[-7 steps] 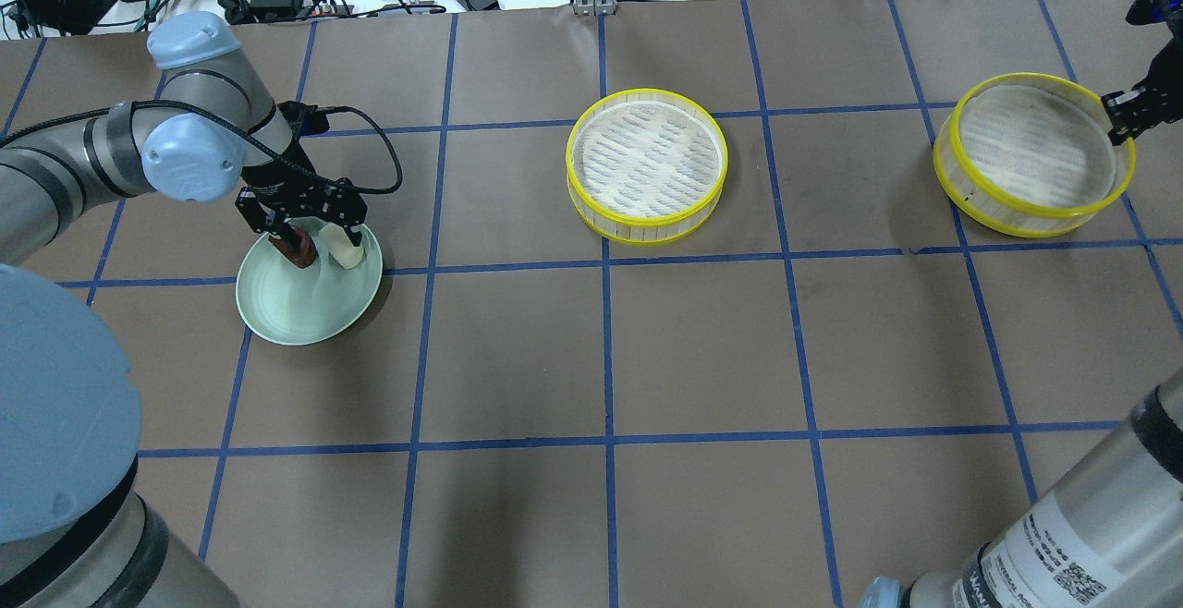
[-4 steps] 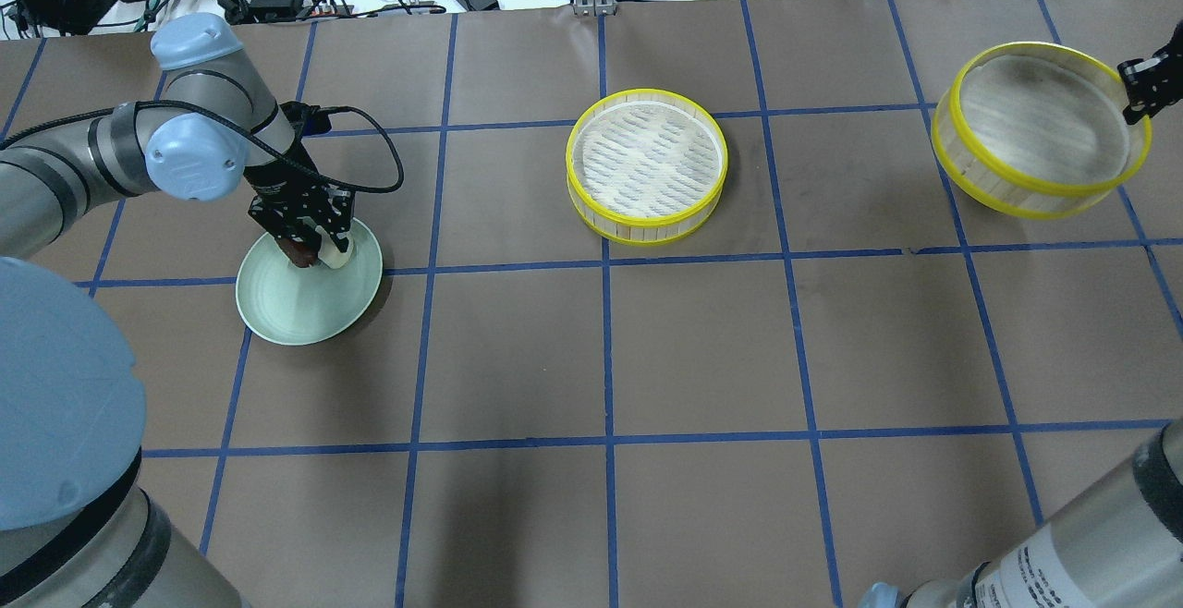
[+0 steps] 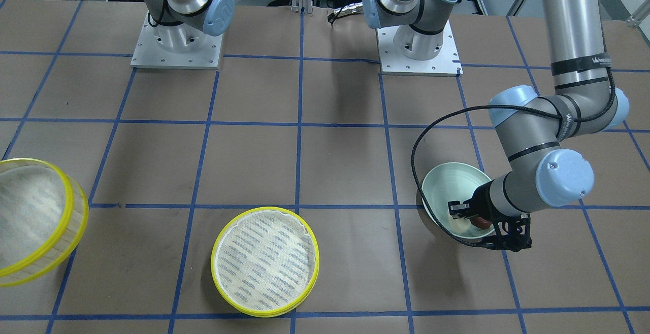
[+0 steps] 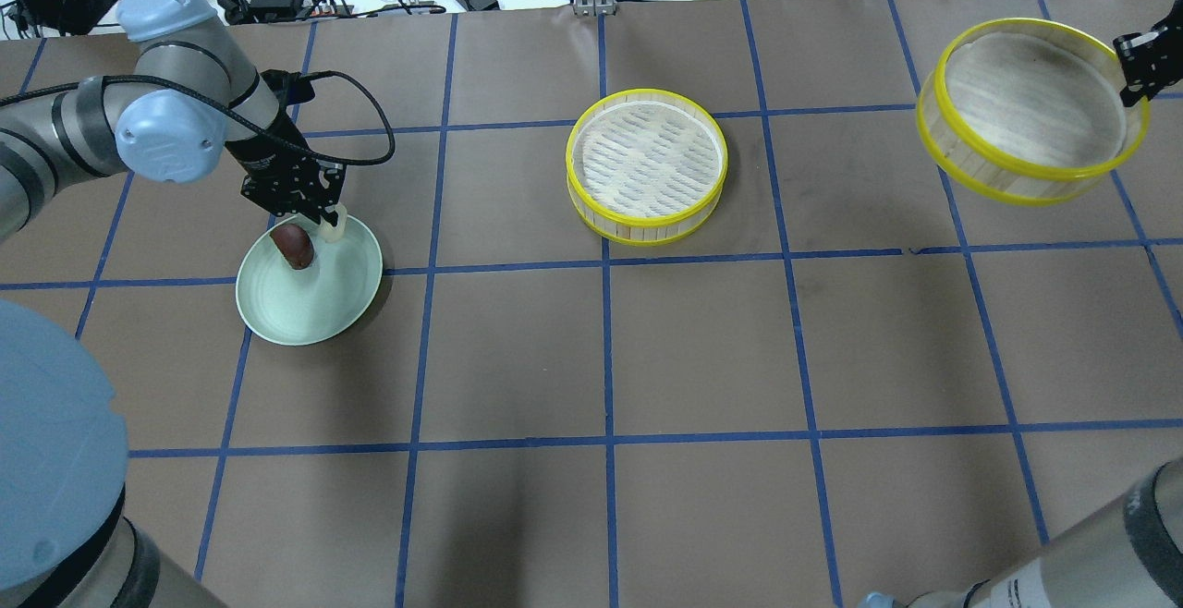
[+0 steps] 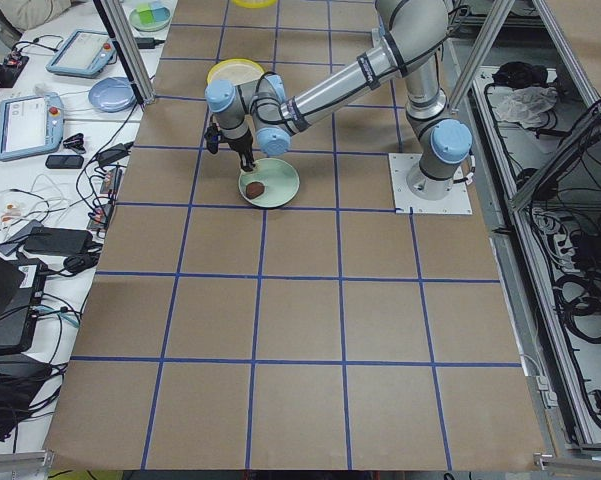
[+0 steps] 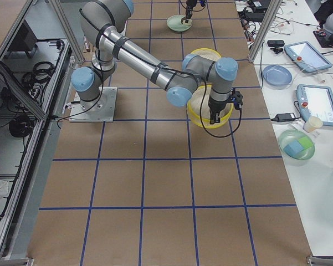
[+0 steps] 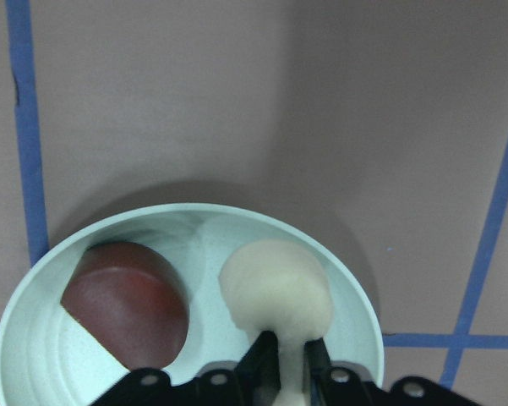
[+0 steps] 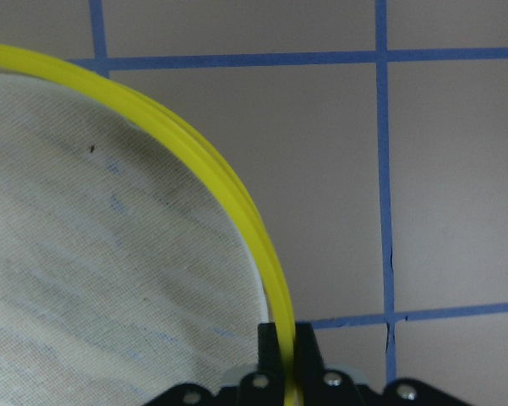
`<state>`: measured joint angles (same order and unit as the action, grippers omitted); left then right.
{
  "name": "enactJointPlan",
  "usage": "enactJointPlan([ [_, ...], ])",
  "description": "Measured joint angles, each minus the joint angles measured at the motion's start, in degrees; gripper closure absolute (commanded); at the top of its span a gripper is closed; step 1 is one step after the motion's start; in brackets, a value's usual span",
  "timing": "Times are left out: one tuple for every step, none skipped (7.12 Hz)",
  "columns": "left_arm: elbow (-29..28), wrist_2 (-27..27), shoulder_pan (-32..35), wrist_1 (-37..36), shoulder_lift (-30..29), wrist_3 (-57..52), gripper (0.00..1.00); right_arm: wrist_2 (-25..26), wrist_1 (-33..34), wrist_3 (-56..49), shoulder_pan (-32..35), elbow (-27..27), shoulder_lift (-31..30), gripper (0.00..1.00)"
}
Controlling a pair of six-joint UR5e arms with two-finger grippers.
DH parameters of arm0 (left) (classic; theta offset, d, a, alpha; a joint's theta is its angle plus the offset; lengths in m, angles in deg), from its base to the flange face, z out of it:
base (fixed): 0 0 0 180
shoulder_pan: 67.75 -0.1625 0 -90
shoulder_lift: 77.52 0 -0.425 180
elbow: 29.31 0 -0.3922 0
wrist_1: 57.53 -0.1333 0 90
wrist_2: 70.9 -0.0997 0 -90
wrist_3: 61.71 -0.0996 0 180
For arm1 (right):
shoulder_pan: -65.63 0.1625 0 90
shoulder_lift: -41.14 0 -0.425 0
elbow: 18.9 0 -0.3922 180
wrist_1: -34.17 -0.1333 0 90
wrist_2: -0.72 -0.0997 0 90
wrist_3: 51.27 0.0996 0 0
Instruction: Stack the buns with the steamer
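At the left, the left gripper [image 7: 292, 362] is clamped on the cream-white bun [image 7: 275, 283] above the pale green plate [image 4: 314, 317], where the reddish-brown bun [image 4: 294, 246] lies. The shallow steamer tier [image 4: 647, 223] sits on the table [image 4: 739, 340] at centre. Far right, the right gripper [image 8: 286, 342] pinches the yellow rim of the taller tier [image 4: 1017, 178], holding it tilted off the table

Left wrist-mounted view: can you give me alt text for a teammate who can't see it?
The left gripper is shut on the cream-white bun, pinching its near end over a pale green plate. A dark reddish-brown bun lies on the plate beside it, not touching. Beyond is brown table with blue tape lines.
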<state>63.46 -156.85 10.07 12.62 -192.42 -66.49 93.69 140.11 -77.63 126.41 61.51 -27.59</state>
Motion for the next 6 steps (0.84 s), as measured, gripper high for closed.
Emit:
enactJointPlan([
  [-2.2, 3.0, 2.3, 0.5, 1.1, 5.7, 1.0, 0.0, -2.4, 1.9, 1.2, 0.2, -2.1, 1.0],
  [-4.2, 6.2, 5.7, -1.1, 1.7, 11.0, 1.0, 0.1, -3.9, 3.0, 2.7, 0.3, -4.1, 1.0],
  [-5.5, 9.9, 8.9, -4.6, 1.6, 14.8, 1.0, 0.1, -5.5, 4.5, 4.5, 0.4, -6.1, 1.0],
  [-5.9, 14.9, 11.0, -8.2, 1.1, 17.3, 1.0, 0.4, -7.4, 7.4, 6.5, 0.4, -8.3, 1.0],
  [-5.7, 21.2, 12.3, -11.7, -0.1, 19.0, 1.0, 0.6, -8.7, 10.0, 8.2, 0.4, -10.1, 1.0],
  [-4.9, 26.6, 13.8, -15.3, -1.7, 19.9, 1.0, 0.3, -9.2, 11.7, 9.1, 0.4, -11.1, 1.0],
])
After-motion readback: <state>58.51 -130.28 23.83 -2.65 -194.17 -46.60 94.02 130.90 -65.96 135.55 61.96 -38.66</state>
